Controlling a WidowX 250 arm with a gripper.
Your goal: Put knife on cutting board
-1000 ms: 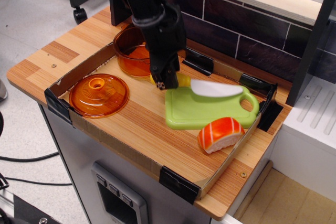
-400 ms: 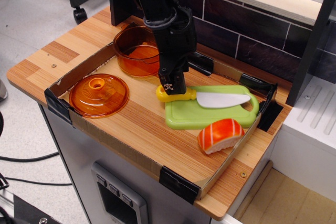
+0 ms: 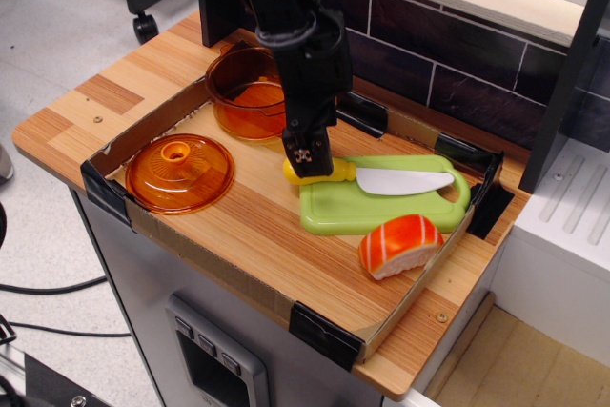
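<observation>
The knife (image 3: 381, 179) lies flat with its white blade on the light green cutting board (image 3: 372, 207). Its yellow handle (image 3: 322, 172) sticks out over the board's left end. The board's handle hole is at its right end. My gripper (image 3: 307, 155) hangs straight down just above the yellow handle at the board's left end. Its fingers are slightly apart and hold nothing.
An orange round lid (image 3: 179, 171) lies at the front left of the wooden tray (image 3: 238, 235). An orange pot (image 3: 243, 94) stands behind the gripper. A toy salmon sushi piece (image 3: 400, 243) sits in front of the board. A dark tiled wall rises at the back.
The gripper carried the knife down from the air onto the board, let it go, and has not yet risen. The knife now rests still.
</observation>
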